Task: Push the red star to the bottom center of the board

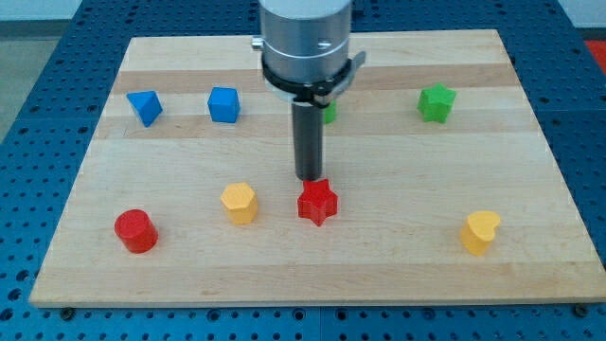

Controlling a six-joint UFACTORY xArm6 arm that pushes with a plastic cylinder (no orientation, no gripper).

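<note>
The red star (318, 203) lies on the wooden board (398, 256) a little below the middle, about centred from left to right. My tip (310, 179) is right at the star's top edge, on the side toward the view's top, and seems to touch it. The dark rod rises straight up from there to the grey arm housing at the view's top.
A yellow hexagon block (240, 202) sits just left of the star. A red cylinder (135, 230) is at lower left. A yellow heart-shaped block (481, 232) is at lower right. Two blue blocks (144, 107) (223, 104) are upper left. A green star (436, 102) is upper right, and another green block (329, 112) is partly hidden behind the rod.
</note>
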